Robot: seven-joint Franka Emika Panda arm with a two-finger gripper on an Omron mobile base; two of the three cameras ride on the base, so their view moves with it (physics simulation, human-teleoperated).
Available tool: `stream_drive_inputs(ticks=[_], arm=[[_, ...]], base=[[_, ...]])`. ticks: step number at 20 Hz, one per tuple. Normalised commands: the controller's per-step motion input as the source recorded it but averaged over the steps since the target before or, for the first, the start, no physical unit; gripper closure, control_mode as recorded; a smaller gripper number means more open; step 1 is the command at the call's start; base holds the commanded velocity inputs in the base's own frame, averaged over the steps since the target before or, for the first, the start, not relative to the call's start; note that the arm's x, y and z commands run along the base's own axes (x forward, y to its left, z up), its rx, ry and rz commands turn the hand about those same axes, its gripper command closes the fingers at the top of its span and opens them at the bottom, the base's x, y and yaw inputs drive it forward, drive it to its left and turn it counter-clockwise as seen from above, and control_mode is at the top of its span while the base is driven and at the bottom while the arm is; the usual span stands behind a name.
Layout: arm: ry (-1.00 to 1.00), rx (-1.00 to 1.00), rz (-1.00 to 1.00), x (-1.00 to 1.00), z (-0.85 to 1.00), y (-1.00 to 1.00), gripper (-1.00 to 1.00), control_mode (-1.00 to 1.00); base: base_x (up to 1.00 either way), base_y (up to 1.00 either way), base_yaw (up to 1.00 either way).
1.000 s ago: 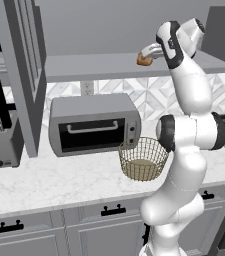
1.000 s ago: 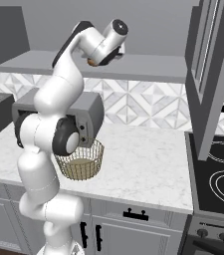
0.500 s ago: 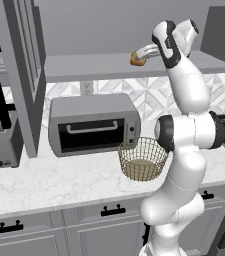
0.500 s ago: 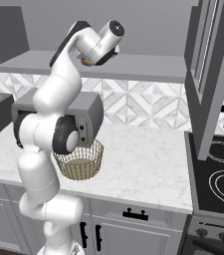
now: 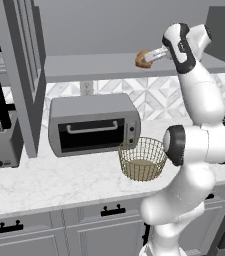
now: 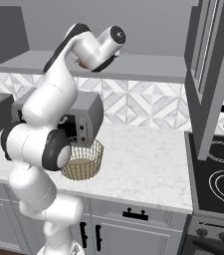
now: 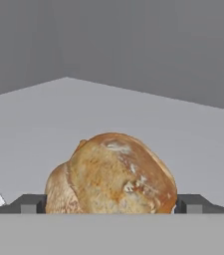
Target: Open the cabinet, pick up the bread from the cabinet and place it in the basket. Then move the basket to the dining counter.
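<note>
bread (image 7: 114, 174) clamped in the gripper (image 5: 146, 58) above cabinet shelf (image 5: 94, 66), basket (image 6: 83, 159) far below

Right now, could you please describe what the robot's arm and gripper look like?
The arm is made of glossy white rounded segments joined by dark grey to black joints, with black round end caps at the elbow. The gripper is pale white-grey with two small dark fingertips. No cables are visible.

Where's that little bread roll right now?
The bread is up at the grey cabinet shelf, held between the tool tips above the toaster oven and the basket. The hand view shows it close up.
</note>
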Motion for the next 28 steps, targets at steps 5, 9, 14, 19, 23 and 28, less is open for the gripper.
stream_drive_inputs(ticks=[5, 9, 14, 19, 23, 28], arm=[[0.04, 0.00, -0.15, -1.00, 0.14, -0.04, 1.00, -1.00], [0.04, 0.00, -0.19, -1.00, 0.04, -0.05, 1.00, -1.00], [0.01, 0.00, -0.22, -1.00, -0.15, 0.00, 1.00, -1.00], [0.17, 0.00, -0.18, -1.00, -0.51, 0.00, 1.00, -1.00], [0.18, 0.00, -0.16, -1.00, -0.52, 0.03, 1.00, -1.00], [0.17, 0.00, -0.12, -0.42, -0.60, 0.07, 1.00, -1.00]], base=[[0.00, 0.00, 0.00], [0.00, 0.00, 0.00], [0.00, 0.00, 0.00], [0.00, 0.00, 0.00], [0.00, 0.00, 0.00], [0.00, 0.00, 0.00]])
